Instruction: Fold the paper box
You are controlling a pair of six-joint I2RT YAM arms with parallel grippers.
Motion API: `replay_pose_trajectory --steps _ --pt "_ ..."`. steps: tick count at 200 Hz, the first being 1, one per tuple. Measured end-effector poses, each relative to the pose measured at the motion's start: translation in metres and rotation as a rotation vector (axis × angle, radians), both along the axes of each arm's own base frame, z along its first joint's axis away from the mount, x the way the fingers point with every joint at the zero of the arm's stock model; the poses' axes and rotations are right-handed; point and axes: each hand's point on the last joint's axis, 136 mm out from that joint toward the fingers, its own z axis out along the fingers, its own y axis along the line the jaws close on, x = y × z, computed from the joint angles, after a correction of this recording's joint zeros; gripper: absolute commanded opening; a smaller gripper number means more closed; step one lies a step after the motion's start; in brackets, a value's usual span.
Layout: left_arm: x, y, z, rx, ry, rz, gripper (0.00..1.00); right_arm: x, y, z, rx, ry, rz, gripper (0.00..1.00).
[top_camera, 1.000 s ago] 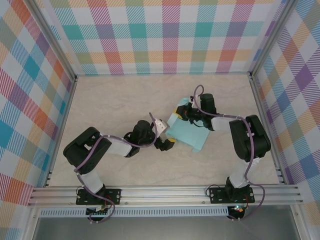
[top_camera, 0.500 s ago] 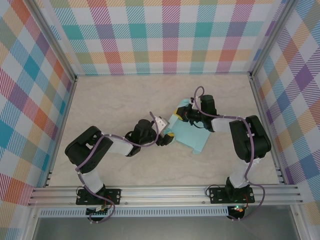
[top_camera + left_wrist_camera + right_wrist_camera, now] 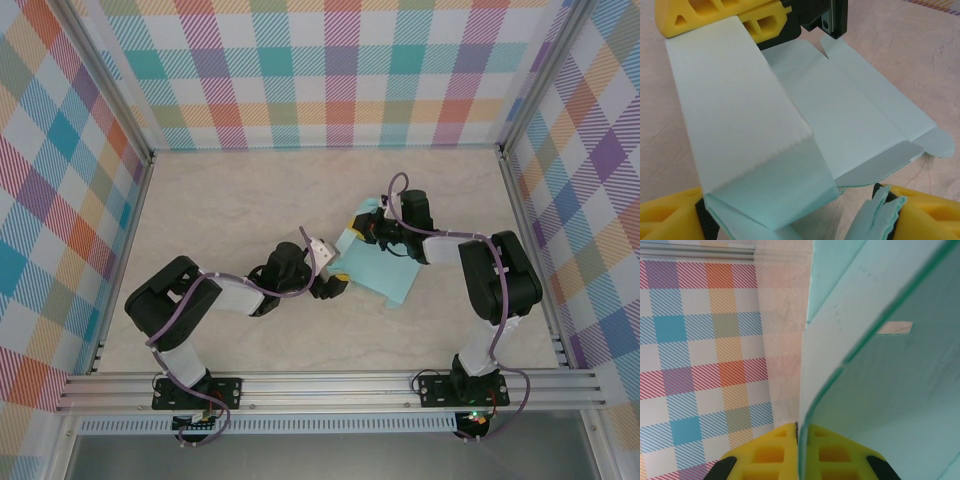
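Note:
The paper box [image 3: 378, 270] is pale aqua card lying partly folded mid-table. In the left wrist view one long panel [image 3: 735, 100] is lifted over the flat sheet [image 3: 855, 115]. My left gripper [image 3: 335, 285] is at the box's near-left edge, open, its yellow fingers [image 3: 927, 212] wide apart on either side of the folded end [image 3: 775, 200]; a crumpled flap [image 3: 879, 212] rests against the right finger. My right gripper [image 3: 372, 229] is at the far edge, shut on the raised panel's thin edge [image 3: 807, 405], its fingers [image 3: 767, 452] pinching the card.
Plaid walls [image 3: 340, 70] and aluminium rails [image 3: 330, 385] enclose the beige marbled table [image 3: 220, 210]. There is open table to the left and behind the box. The right arm's elbow [image 3: 500, 275] stands just right of the sheet.
My left gripper's fingers have closed in somewhat around the box's folded end. The right gripper keeps its pinch and has not moved.

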Motion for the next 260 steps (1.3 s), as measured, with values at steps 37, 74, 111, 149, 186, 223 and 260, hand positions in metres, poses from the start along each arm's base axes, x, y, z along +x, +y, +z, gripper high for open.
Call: replay_pose_trajectory --steps 37,74,111,149,186,223,260 --pt "-0.004 -0.002 -0.006 0.004 0.02 -0.019 0.71 0.0 0.0 0.0 0.003 -0.002 -0.001 0.02" --pt "-0.007 -0.002 -0.015 0.015 0.042 -0.032 0.66 -0.001 0.0 -0.001 0.006 -0.004 -0.002 0.02" --pt "-0.006 -0.003 -0.017 0.014 0.047 -0.024 0.63 -0.003 0.001 -0.002 0.006 -0.006 -0.004 0.02" --pt "-0.009 -0.015 -0.026 0.041 0.042 -0.021 0.57 -0.007 0.0 -0.003 0.025 -0.016 -0.017 0.02" --pt "-0.001 -0.016 -0.028 0.06 0.016 0.052 0.51 -0.007 -0.002 0.001 0.061 -0.034 -0.038 0.02" --pt "0.012 -0.009 -0.021 0.067 -0.035 0.137 0.7 0.001 0.0 0.013 0.089 -0.065 -0.062 0.02" --pt "0.017 0.015 0.003 0.047 -0.093 0.19 0.82 0.027 0.015 0.027 0.149 -0.077 -0.064 0.02"
